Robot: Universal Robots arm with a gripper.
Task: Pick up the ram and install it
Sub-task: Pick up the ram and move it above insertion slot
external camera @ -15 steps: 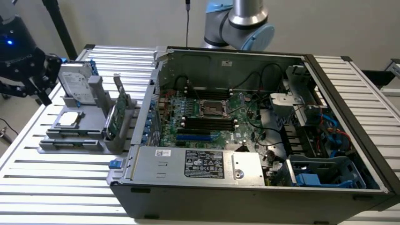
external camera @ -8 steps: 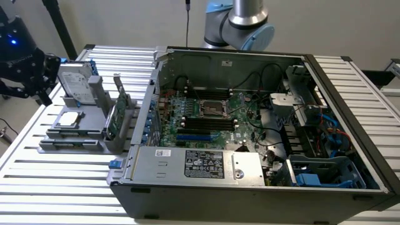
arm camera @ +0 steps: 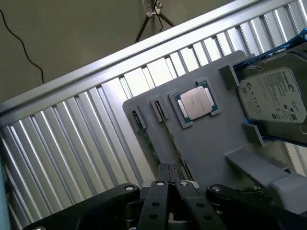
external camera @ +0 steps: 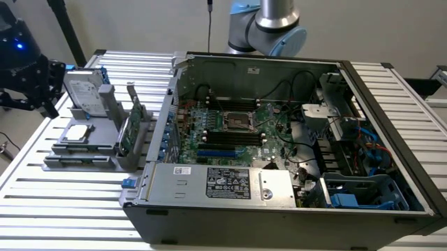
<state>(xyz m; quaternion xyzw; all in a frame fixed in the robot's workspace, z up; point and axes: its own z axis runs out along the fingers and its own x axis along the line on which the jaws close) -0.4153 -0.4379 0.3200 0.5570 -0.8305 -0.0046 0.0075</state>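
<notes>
The end effector (arm camera: 169,178) has its fingers pressed together on nothing and hangs above the grey holder (arm camera: 206,143), at the exterior view's left end of the slatted table (external camera: 70,209). The ram (arm camera: 147,141) stands on edge in a narrow slot of that holder, just ahead of the fingertips and untouched. Near it on the same holder a processor chip (arm camera: 196,103) lies flat in its recess. Beyond that, a hard drive (arm camera: 276,98) in a blue frame is propped upright. A green expansion card (external camera: 133,128) stands on the holder's side facing the open computer case (external camera: 279,219). Inside the case the motherboard (external camera: 202,119) lies exposed. Its black memory slots (external camera: 227,138) run beside the processor socket, with loose black cables (external camera: 293,151) draped at the exterior view's right of them.
</notes>
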